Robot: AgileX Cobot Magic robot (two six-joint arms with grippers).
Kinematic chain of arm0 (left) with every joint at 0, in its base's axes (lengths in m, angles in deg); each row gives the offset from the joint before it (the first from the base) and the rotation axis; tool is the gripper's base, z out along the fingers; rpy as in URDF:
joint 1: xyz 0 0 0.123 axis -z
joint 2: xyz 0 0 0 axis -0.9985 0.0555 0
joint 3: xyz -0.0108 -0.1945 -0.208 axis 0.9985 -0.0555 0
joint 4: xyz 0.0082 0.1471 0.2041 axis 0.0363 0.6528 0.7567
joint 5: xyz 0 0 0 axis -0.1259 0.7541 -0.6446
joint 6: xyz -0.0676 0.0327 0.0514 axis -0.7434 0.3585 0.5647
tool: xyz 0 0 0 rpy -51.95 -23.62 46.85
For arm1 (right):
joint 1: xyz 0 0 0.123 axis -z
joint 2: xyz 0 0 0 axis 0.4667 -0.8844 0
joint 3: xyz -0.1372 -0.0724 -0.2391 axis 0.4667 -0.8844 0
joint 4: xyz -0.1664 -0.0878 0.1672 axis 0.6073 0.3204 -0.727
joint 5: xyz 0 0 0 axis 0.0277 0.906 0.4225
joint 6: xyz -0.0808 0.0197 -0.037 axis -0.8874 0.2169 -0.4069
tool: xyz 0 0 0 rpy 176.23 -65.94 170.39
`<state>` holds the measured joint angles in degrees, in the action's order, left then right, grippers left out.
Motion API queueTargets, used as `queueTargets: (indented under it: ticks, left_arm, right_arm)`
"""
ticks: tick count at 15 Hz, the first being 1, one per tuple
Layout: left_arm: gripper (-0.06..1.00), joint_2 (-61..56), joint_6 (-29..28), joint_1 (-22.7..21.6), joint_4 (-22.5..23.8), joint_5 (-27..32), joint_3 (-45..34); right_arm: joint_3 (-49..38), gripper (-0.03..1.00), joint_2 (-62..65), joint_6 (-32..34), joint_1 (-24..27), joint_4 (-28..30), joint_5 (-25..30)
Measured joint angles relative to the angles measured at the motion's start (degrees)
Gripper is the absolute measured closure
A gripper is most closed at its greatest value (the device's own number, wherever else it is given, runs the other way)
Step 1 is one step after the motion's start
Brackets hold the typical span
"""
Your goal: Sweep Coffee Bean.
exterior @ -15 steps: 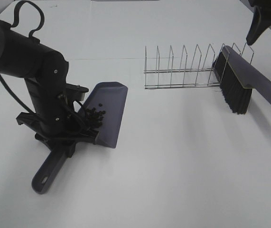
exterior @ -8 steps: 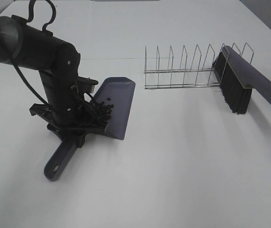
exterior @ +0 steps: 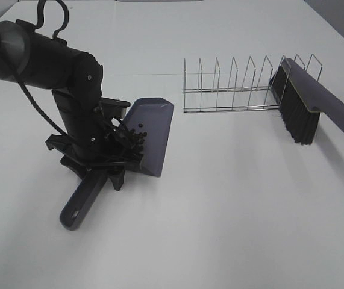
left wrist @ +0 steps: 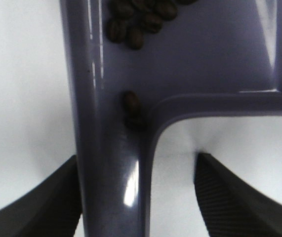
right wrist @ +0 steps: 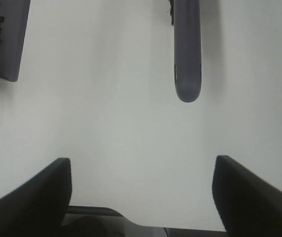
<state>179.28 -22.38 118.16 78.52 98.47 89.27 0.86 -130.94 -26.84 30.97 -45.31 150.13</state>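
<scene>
The grey-purple dustpan [exterior: 155, 127] lies on the white table at the left, its handle [exterior: 82, 201] pointing toward the front. The coffee beans [exterior: 137, 138] sit in a cluster inside the pan near its back wall. They also show in the left wrist view [left wrist: 136, 24], with two strays [left wrist: 131, 109] by the handle's root. My left gripper [exterior: 102, 171] straddles the handle [left wrist: 112, 187]. One finger [left wrist: 47, 202] touches it and the other [left wrist: 229, 197] stands apart. My right gripper [right wrist: 141, 197] is open and empty, out of the exterior view.
A black-bristled brush [exterior: 304, 105] with a grey-purple handle [right wrist: 187, 54] leans against the right end of a wire rack [exterior: 238, 87] at the back right. The dustpan's corner with beans shows in the right wrist view [right wrist: 5, 54].
The left arm and the dustpan with its beans have shifted right and slightly back. The right gripper has left the top right of the exterior view.
</scene>
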Motion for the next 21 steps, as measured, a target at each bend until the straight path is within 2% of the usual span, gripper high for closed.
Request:
queueTargets:
  ticks: [3,7,10,11,14,17,21]
  left_arm:
    - [0.36,-2.1,-0.5,-0.7,1.1,2.4,0.0]
    - [0.36,-8.5,1.0,-6.5,1.1,6.3,0.0]
    - [0.36,-16.6,7.4,-16.0,-1.2,8.0,0.0]
    - [0.36,-22.9,10.7,-23.5,-1.4,10.3,-0.1]
    - [0.36,-32.5,12.8,-32.9,-1.3,13.9,-1.5]
    - [0.36,-43.5,15.5,-36.6,-1.3,13.4,-7.8]
    - [0.36,-62.7,18.0,-36.7,-1.5,11.9,-22.2]
  right_arm:
    - [0.0,0.27,1.9,1.0,0.0,0.2,0.0]
    - [0.0,0.27,4.6,1.5,0.0,0.2,0.0]
    - [-1.1,0.27,7.2,1.5,0.0,0.2,-0.1]
    - [-3.7,0.27,9.5,1.5,0.0,0.2,-0.1]
    - [-9.0,0.27,14.7,1.5,0.0,0.2,0.0]
    - [-13.3,0.27,21.4,1.4,0.0,0.2,0.1]
    - [-20.5,0.27,35.8,1.0,0.0,0.7,0.1]
